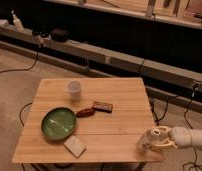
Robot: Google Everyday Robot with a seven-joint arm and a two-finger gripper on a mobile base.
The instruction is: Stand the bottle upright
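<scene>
The gripper (153,139), partly open, stood at the bottle (145,140) near the table (114,90) right corner; a nudge risked toppling it off

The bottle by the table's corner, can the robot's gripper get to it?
Probably yes. The gripper is already right at the bottle near the table's front right corner, and nothing stands between them. The cup, green plate and flat block sit away to the left.
</scene>
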